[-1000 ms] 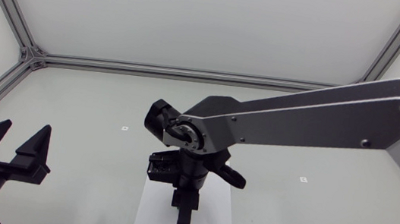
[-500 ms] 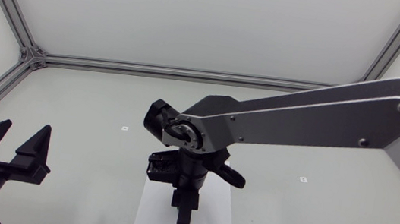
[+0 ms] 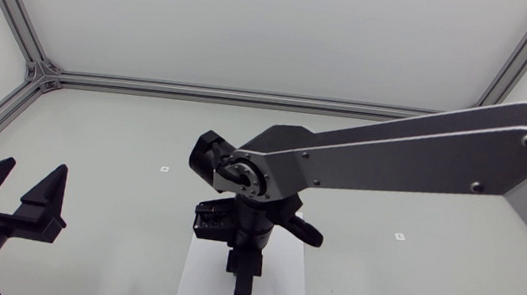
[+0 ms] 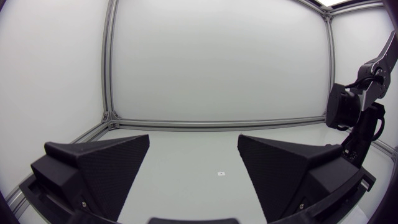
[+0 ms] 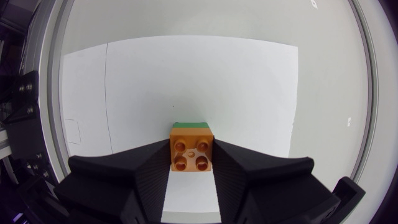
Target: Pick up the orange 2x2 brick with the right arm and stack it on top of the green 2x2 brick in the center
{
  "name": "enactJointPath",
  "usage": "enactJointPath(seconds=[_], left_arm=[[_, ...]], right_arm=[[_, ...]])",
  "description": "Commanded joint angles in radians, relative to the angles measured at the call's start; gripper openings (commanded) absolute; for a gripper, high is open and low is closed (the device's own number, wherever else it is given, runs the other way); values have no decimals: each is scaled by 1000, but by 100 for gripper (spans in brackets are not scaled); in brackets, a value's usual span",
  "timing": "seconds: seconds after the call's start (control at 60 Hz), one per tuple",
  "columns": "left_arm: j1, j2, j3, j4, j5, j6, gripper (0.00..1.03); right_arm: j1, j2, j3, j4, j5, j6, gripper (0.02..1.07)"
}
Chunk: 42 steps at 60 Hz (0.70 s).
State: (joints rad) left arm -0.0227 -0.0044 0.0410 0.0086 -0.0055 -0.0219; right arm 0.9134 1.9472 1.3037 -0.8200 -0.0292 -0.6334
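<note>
While your right arm [image 3: 423, 157] comes in from the right edge and reaches to the middle of the table [image 3: 103, 138], its right gripper [image 3: 243, 278] points straight down over a white sheet [image 3: 198, 286] lying at the near middle. In the head view you cannot see either brick, since the wrist and fingers cover that spot. In the right wrist view you have the orange 2x2 brick [image 5: 192, 154] between the two black fingers, studs up, with one finger pressed against each of its sides, so the hand is clamped on it. Just past the far edge of the orange brick you can see a thin strip of the green 2x2 brick [image 5: 189, 124], which lies below it and lined up with it; whether the two are pressed together you cannot tell from here. Both sit over the white sheet. Your left gripper [image 3: 35, 172] hangs at the near left corner, well apart from the bricks, with its fingers spread wide and nothing between them
</note>
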Motion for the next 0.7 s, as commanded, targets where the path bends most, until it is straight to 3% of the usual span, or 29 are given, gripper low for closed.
enactJointPath(seconds=[0.0,0.167,0.683], left_arm=[[3,-8,-41,-13,4,13,99],[3,-8,-41,-15,4,13,99],[3,-8,-41,-15,4,13,99]], right_arm=[[1,58,-20,-34,0,-22,31],[1,58,-15,-34,0,-22,32],[5,59,-12,-31,8,-19,55]])
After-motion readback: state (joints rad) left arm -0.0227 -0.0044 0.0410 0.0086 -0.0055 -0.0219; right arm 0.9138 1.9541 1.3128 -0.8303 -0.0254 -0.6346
